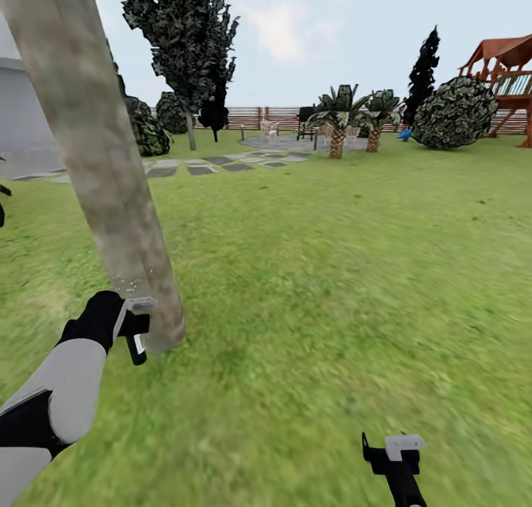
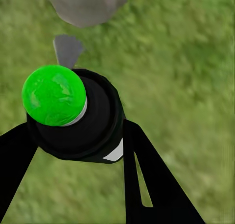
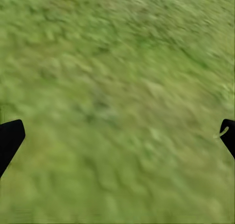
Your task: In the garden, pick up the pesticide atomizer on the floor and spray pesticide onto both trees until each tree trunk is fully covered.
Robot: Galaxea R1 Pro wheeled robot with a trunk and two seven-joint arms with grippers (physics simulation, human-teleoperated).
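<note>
Spraying the near trunk, low down.

My left gripper (image 1: 131, 328) is clamped around the atomizer (image 2: 73, 113), held close to the foot of the trunk (image 1: 96, 160) so the mist lands on bark; pale specks show just above it. My right gripper (image 1: 395, 455) hangs over the grass (image 1: 332, 270), fingers spread wide and holding nothing, kept clear of the work.

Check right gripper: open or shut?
Open. In the right wrist view its two black fingertips sit at opposite edges with only grass between; the right gripper holds nothing.
</note>
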